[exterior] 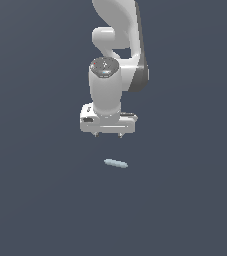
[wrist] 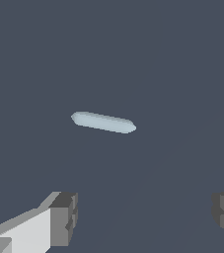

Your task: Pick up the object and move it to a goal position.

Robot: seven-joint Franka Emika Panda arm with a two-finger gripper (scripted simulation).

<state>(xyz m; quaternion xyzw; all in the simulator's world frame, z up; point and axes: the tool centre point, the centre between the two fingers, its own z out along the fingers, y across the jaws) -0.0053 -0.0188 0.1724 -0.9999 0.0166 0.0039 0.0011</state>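
The object [exterior: 116, 163] is a tiny pale blue-grey rod with rounded ends, lying flat on the dark floor just in front of the arm in the exterior view. In the wrist view the object [wrist: 103, 122] lies slightly slanted, ahead of the fingers and apart from them. My gripper [exterior: 108, 135] hangs above and a little behind the rod, pointing down. It is open and empty: the two fingertips [wrist: 64, 217] stand far apart, with bare floor between them.
The white arm [exterior: 116, 45] rises behind the gripper toward the top of the exterior view. A plain dark grey floor [exterior: 35, 200] surrounds the rod on all sides.
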